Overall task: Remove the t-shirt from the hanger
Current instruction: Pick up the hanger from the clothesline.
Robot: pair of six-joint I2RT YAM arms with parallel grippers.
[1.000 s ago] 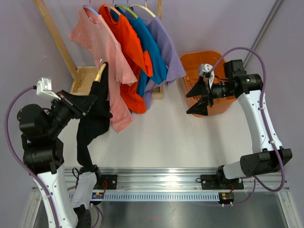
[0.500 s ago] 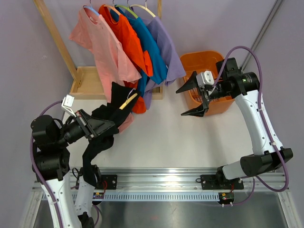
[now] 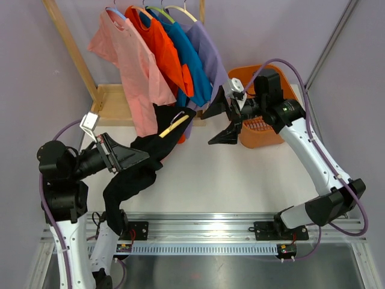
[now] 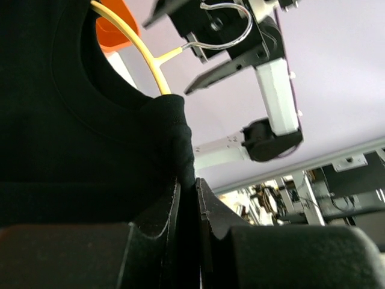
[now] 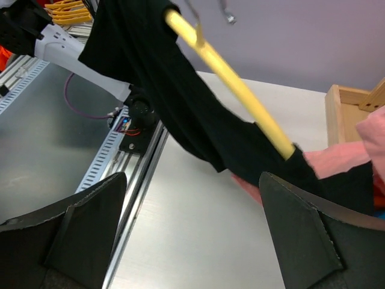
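T-shirt [image 3: 133, 183]: black, draped down from hanger [image 3: 173, 126] slanting up-right.
Left claw [image 3: 146, 158]: clamped on its cloth.
Right claw [image 3: 207, 129]: spread wide, just right of hanger.

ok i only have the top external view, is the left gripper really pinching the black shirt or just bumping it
observer: the left wrist view shows the left gripper shut on a fold of the black t-shirt, just below where the yellow hanger comes out of the collar.
operator: and is the right one touching anything
observer: no. In the right wrist view the right gripper is wide open, and the hanger's bare arm crosses ahead of its jaws, untouched.
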